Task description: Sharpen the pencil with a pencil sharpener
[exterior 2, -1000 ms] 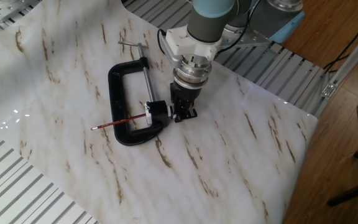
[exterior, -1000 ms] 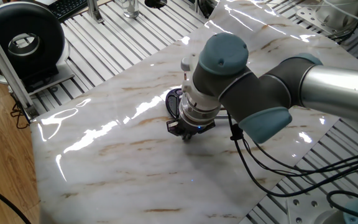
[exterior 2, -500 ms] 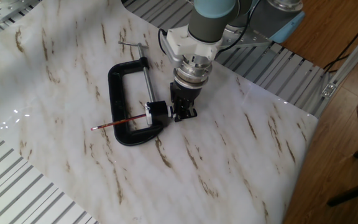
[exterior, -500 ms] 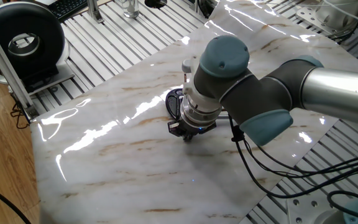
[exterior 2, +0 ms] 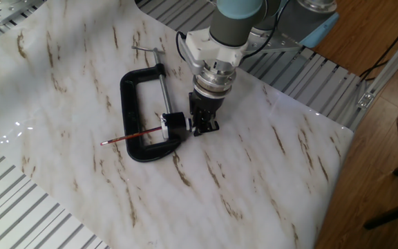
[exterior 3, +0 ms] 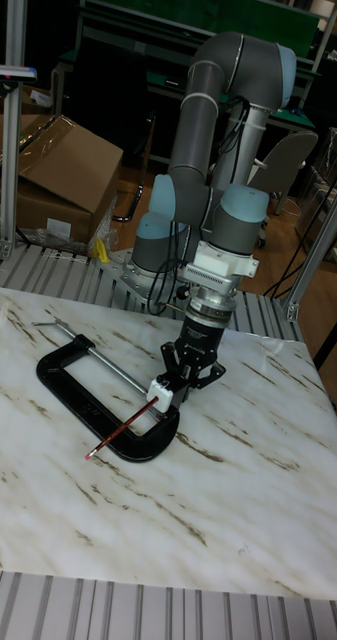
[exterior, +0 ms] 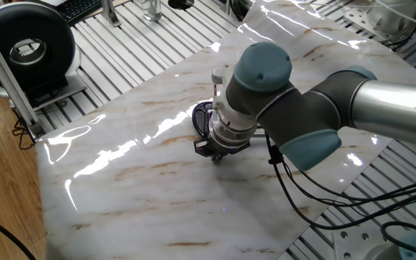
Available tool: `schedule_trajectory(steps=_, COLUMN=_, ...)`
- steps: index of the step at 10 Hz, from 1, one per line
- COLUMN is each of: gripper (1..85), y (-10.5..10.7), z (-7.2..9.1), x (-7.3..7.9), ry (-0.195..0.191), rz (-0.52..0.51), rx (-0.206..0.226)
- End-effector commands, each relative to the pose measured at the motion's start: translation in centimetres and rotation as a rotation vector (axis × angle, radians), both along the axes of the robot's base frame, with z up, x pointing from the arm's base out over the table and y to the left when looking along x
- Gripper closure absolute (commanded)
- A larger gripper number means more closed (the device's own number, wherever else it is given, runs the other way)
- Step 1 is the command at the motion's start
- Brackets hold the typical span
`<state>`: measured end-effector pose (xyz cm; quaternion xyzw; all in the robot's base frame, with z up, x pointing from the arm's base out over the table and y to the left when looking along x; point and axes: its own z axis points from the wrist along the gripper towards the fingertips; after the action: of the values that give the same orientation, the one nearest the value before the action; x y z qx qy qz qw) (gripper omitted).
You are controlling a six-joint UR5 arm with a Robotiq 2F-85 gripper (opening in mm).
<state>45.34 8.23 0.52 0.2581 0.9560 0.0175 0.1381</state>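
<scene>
The pencil [exterior 2: 131,135] is a thin dark-red stick lying across the lower jaw of a black C-clamp [exterior 2: 126,104], its free end pointing left. Its right end goes into the pencil sharpener [exterior 2: 174,122], a small black block with a white tip. My gripper [exterior 2: 200,126] points down at the marble sheet and is shut on the right end of the sharpener. The tall fixed view shows the same line-up: pencil [exterior 3: 123,428], sharpener [exterior 3: 165,394], gripper [exterior 3: 185,375]. In the one fixed view my gripper [exterior: 216,154] is seen from behind, and the arm hides the pencil and the sharpener.
The clamp's silver screw rod [exterior 2: 162,93] runs just left of my gripper. The marble sheet [exterior 2: 254,194] ends in slatted metal on most sides. A black round device [exterior: 27,45] stands at the far left, cables [exterior: 316,193] trail off the arm, and a cardboard box [exterior 3: 48,170] sits behind.
The arm's upper joint has shifted very slightly. Pencil, sharpener and clamp lie where they were, and the gripper stays shut.
</scene>
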Motion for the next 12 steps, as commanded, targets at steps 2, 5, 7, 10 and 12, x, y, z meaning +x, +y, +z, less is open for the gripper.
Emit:
schedule_trajectory(steps=2, gripper=67.3, y=-0.12, z=0.31, x=0.09, ry=-0.008, rz=-0.004, rx=0.012)
schedule_trajectory(steps=5, gripper=67.0, y=0.00, z=0.20, x=0.14, ry=-0.018, rz=-0.003, rx=0.015)
schedule_trajectory(steps=7, gripper=65.3, y=0.04, z=0.16, x=0.39, ry=-0.035, rz=-0.007, rx=0.018)
schedule_trajectory(steps=10, gripper=63.3, y=-0.17, z=0.16, x=0.36, ry=-0.036, rz=-0.007, rx=0.014)
schedule_trajectory(steps=12, gripper=63.3, y=-0.19, z=0.47, x=0.10, ry=-0.030, rz=-0.007, rx=0.014)
